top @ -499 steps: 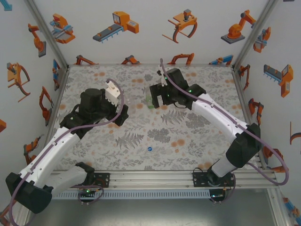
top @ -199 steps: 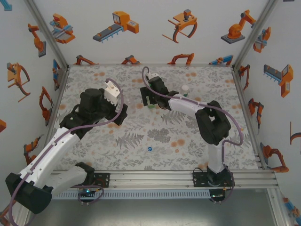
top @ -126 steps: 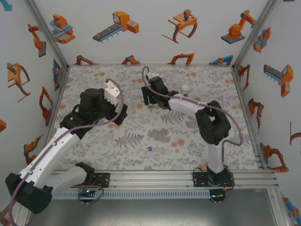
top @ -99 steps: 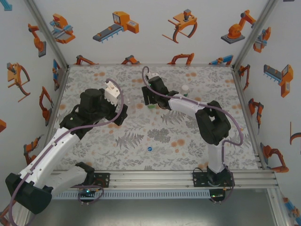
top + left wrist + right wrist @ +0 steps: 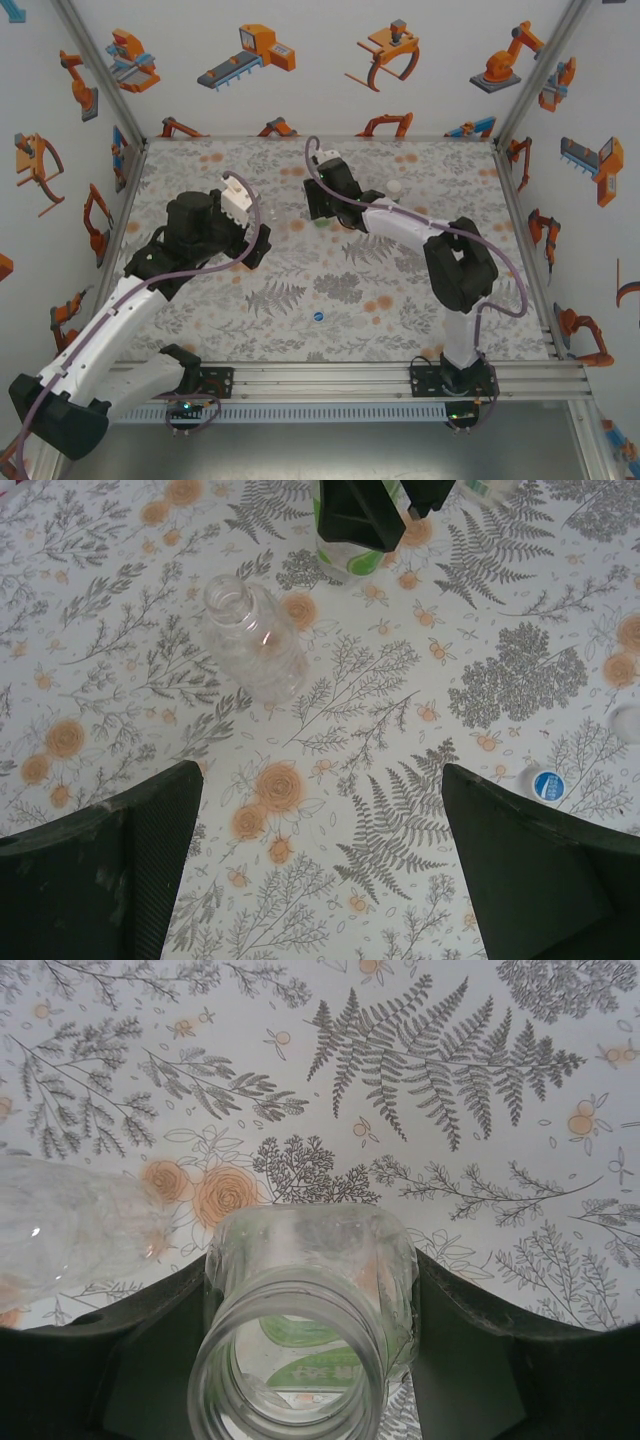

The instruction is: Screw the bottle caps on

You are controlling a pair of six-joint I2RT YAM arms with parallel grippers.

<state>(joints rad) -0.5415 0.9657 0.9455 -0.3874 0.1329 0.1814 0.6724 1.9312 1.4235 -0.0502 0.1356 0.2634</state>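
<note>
Plastic bottle (image 5: 300, 1245) between right tool (image 5: 310, 1305) fingers

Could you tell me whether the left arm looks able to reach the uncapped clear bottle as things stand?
Probably yes. The left gripper is wide open, and the clear bottle stands on bare table just ahead of it. The right gripper, holding the green bottle, sits beyond it, apart.

White walls (image 5: 300, 90) with orange robot drawings stand beyond the left claw (image 5: 320, 780); beneath it, a fern-patterned bench (image 5: 400, 290), perhaps cloth-covered.
</note>
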